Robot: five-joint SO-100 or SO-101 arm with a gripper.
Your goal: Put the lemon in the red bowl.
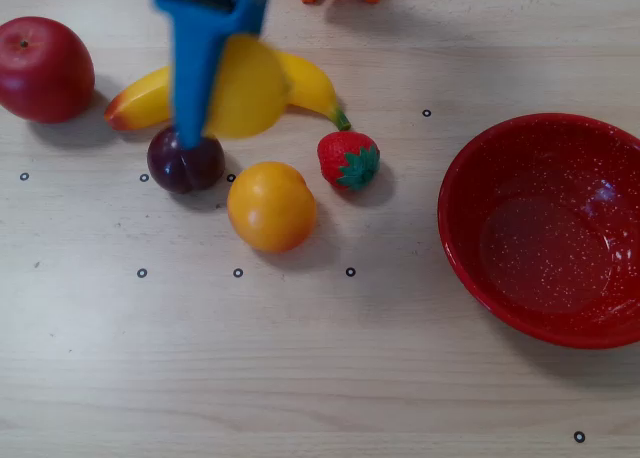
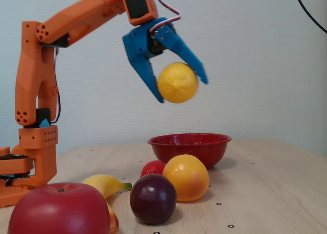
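Nearest my fixed view sits the apple, then the plum point(image 2: 153, 198) and orange fruit point(image 2: 185, 177); beyond, the red bowl point(image 2: 189, 146). High at about 11 o'clock above it, my gripper point(image 2: 180, 90) clamps the lemon point(image 2: 177, 83) across its middle. I judge it light, stiff, slippery.
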